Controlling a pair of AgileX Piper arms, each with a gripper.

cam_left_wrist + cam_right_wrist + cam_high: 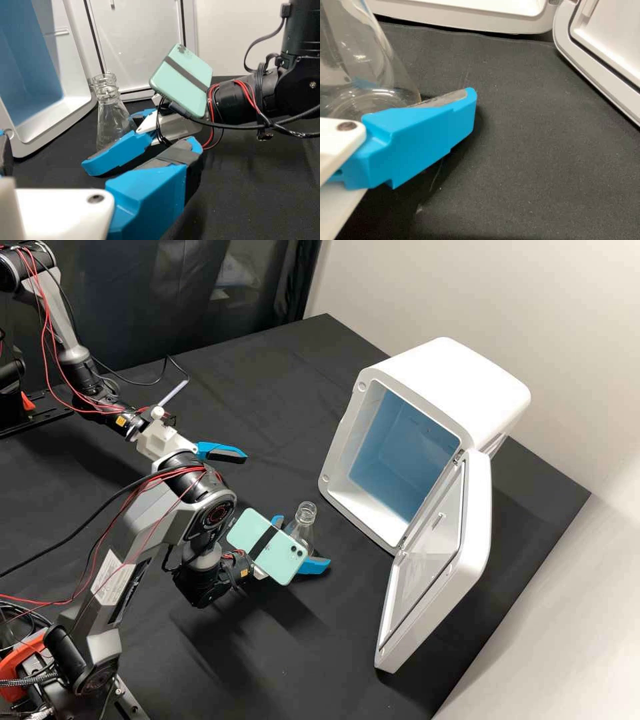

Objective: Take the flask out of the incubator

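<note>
Fingers [317,566] of our right arm are open by the upright flask [305,515] just outside the incubator [467,387]; left fingers [223,453], open, sit farther off.

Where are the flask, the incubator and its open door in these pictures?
flask [109,122], left wrist view, on its clear glass body.
incubator [460,377], high view, on its white top shell.
door [476,530], high view, on its white outer frame.
</note>
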